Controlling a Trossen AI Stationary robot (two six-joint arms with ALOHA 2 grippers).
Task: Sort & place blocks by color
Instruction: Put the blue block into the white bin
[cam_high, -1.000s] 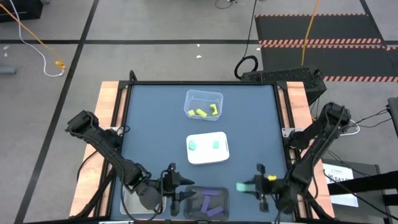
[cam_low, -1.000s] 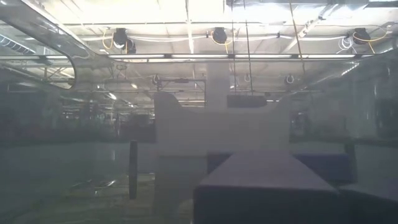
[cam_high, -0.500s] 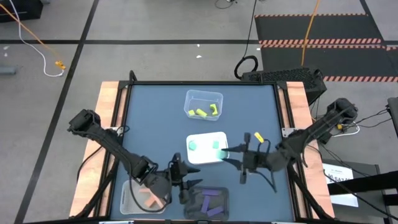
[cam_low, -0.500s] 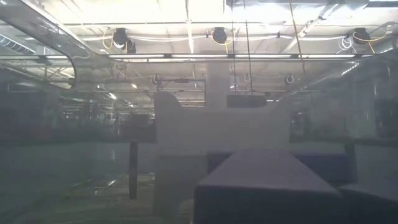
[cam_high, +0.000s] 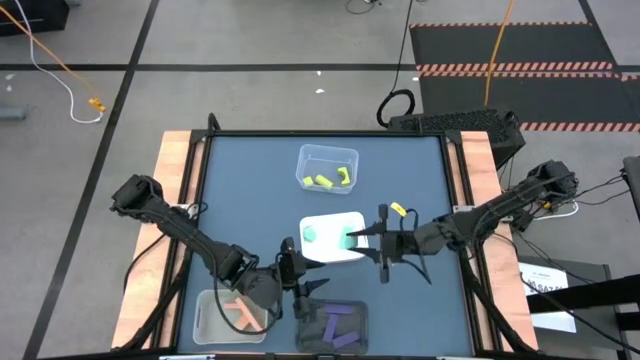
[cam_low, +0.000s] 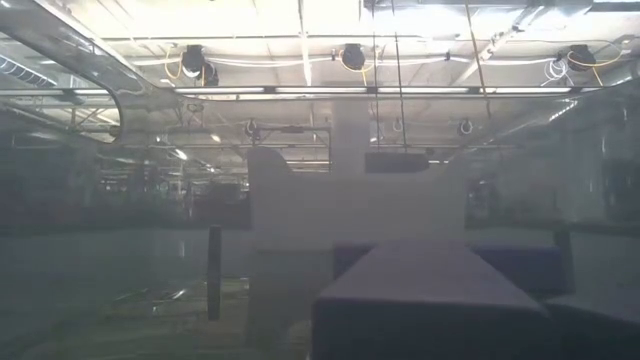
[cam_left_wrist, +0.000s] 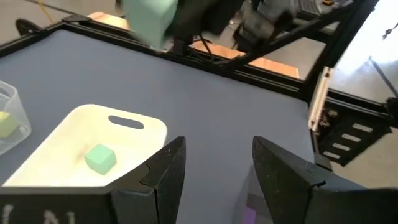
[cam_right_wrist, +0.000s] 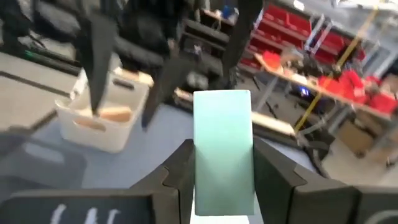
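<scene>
The right gripper (cam_high: 352, 238) holds its fingers clamped on the flat sides of a teal block (cam_right_wrist: 222, 151), light, rigid and smooth by appearance, over the white tray (cam_high: 330, 254); the left gripper (cam_high: 312, 282) fingers stand apart.

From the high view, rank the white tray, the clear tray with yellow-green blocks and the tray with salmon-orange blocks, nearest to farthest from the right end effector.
1. White tray: directly beside the right end effector, which holds a teal block at its right edge.
2. Clear tray with yellow-green blocks: toward the table's far edge.
3. Tray with salmon-orange blocks: at the near-left corner, by the left end effector.
</scene>
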